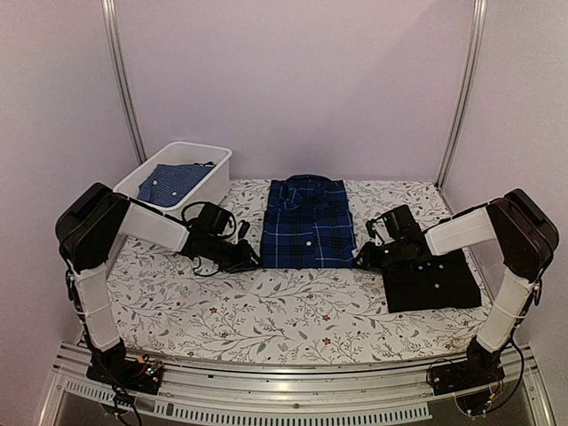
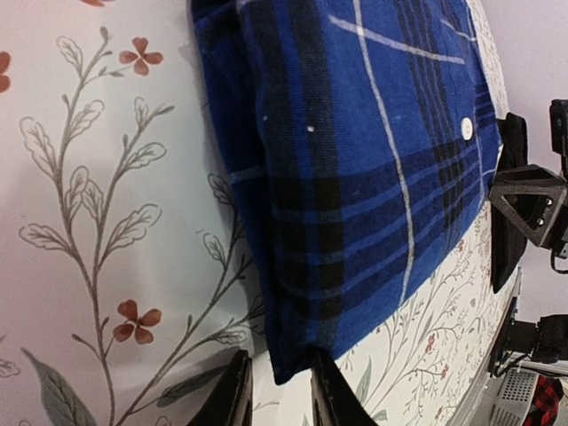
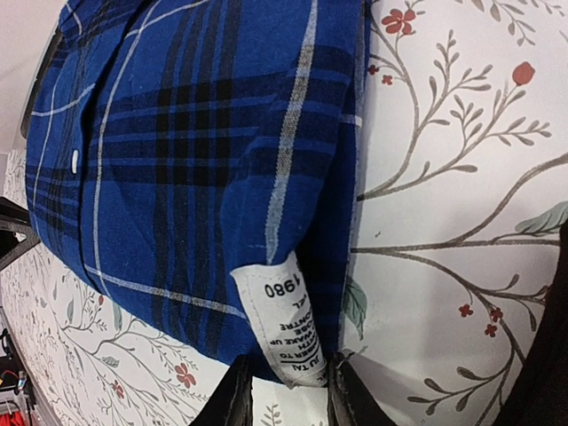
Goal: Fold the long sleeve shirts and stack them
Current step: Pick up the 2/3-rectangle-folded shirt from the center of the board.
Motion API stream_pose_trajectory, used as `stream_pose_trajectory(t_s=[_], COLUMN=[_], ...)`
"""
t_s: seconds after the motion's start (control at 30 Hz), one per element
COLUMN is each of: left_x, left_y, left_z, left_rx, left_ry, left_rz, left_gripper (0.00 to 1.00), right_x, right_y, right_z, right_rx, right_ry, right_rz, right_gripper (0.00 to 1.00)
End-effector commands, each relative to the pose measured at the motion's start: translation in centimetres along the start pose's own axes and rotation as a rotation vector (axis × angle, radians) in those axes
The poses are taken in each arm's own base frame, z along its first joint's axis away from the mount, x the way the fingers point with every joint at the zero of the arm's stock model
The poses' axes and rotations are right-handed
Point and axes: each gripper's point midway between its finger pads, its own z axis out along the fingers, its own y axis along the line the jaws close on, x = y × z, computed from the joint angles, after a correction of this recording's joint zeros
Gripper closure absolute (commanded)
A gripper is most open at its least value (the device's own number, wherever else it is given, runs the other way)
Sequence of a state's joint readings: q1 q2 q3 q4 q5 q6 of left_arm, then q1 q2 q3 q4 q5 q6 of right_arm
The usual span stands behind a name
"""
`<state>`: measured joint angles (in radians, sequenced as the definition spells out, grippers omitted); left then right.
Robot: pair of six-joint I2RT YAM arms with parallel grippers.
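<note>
Left end effector (image 2: 282,395) straddling edge of woven plaid shirt (image 2: 355,177), right end effector (image 3: 288,395) straddling labelled hem, grip unclear

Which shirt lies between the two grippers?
The plaid shirt, mid-table; the black shirt lies at the right, the dotted blue shirt in the white bin.

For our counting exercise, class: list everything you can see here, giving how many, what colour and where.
plaid shirt: one, navy and blue, folded, centre.
black shirt: one, black, folded, right side.
bin: one, white, far left, holding a blue checked cloth.
tablecloth: one, white with leaves and red flowers, under everything.
left fingers: two, black, either side of the plaid shirt's near left corner.
right fingers: two, black, either side of its near right corner.
</note>
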<state>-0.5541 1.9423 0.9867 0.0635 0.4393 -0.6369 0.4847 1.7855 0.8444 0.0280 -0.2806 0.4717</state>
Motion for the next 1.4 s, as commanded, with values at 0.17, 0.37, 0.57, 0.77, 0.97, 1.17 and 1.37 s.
stream_pose_trajectory(t_s=[0.17,0.37,0.57,0.77,0.97,1.17,1.37], left_x=[1.3,1.2,1.1,1.1,1.7,5.0,10.0], left_y=[-0.1,-0.2,-0.8,-1.1,-2.1,-3.0,-4.9], left_z=[0.3,0.5,1.4,1.2,-0.8,-3.1,-5.9], left_rx=[0.009,0.016,0.021,0.019,0.021,-0.008,-0.060], left_ry=[0.028,0.029,0.040,0.039,0.026,0.034,0.041], left_rz=[0.006,0.000,0.000,-0.014,-0.001,0.014,0.036], left_gripper=[0.72,0.74,0.84,1.00,1.00,1.00,1.00], right_x=[2.1,1.9,1.8,2.0,3.7,6.6,10.6], right_y=[-1.6,-1.4,-1.3,-1.1,-0.2,0.8,2.7], right_z=[1.0,1.2,1.4,1.1,-0.3,-2.9,-6.0], right_rx=[0.061,0.051,0.043,0.040,0.032,0.003,-0.020], right_ry=[0.063,0.052,0.047,0.055,0.082,0.107,0.131], right_rz=[0.012,0.014,0.014,0.011,-0.010,-0.016,-0.032], right_gripper=[0.74,0.76,0.84,1.00,1.00,1.00,1.00])
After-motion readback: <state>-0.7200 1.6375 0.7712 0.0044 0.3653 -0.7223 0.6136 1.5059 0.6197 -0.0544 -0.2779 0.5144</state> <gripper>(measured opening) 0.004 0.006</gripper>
